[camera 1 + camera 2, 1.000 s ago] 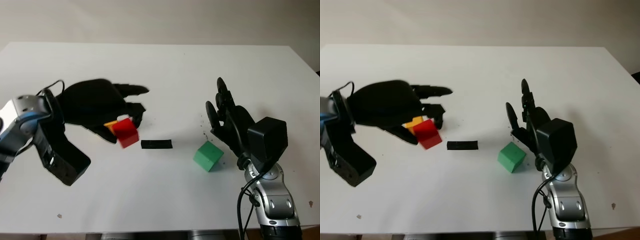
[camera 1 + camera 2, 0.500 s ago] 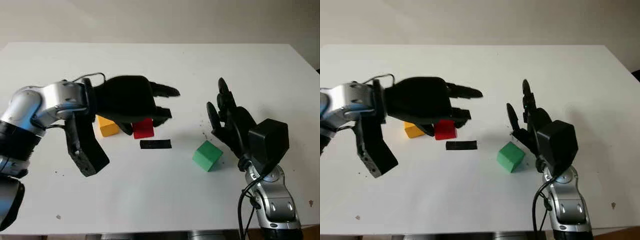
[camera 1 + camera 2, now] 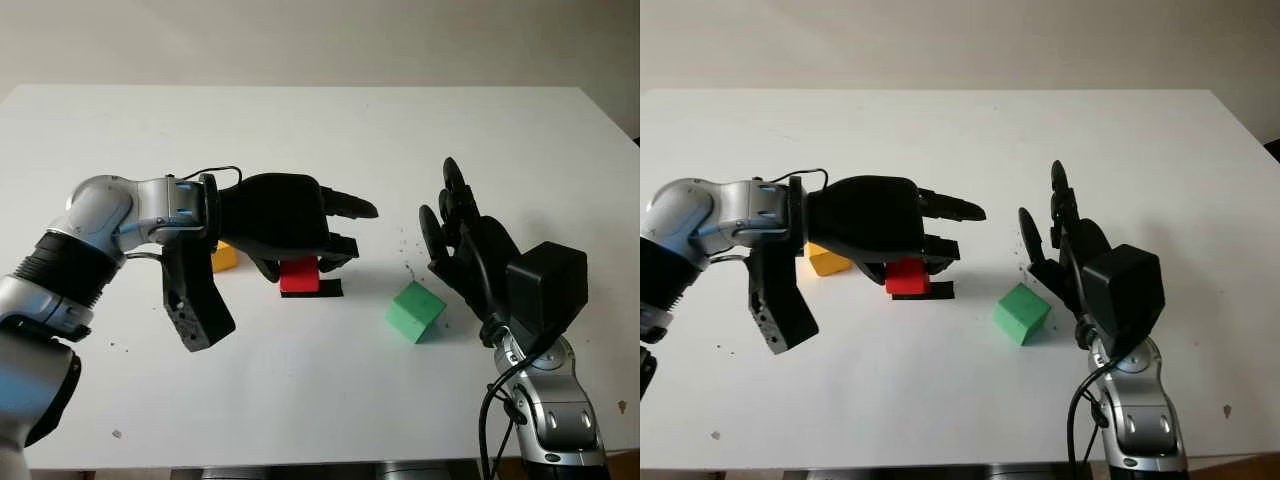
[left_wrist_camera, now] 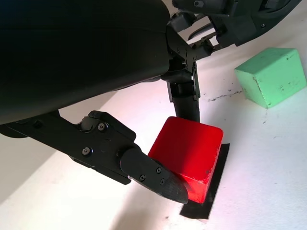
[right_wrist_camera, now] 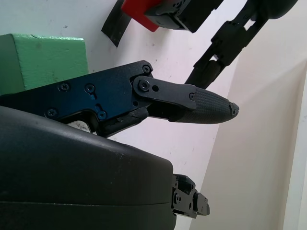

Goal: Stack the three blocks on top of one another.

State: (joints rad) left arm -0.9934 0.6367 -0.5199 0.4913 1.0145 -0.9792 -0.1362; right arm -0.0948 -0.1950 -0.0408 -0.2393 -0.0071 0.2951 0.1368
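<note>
The left hand (image 3: 300, 225) is out over the middle of the white table (image 3: 320, 130), and it has the red block (image 3: 298, 275) pinched — fingers (image 4: 153, 170) curled around it, one pad against its near edge, another pressed against the far side. In the left wrist view the block sits tilted in that grip, its lower corner right at the black tape strip (image 4: 211, 191) on the tabletop; whether it is touching the strip or hanging just above it, I cannot tell.

Just behind the hand, toward the robot's left, the yellow block (image 3: 825, 260) stands on the table, partly hidden by the black palm. The green block (image 3: 415, 311) sits on its own to the right of the tape strip, apart from the red one.

The right hand (image 3: 465, 245) is just beside the green block, on its right — open, holding nothing, fingers pointing up and away from the robot. From the right wrist view a finger reaches past the green block's top face without gripping it.
</note>
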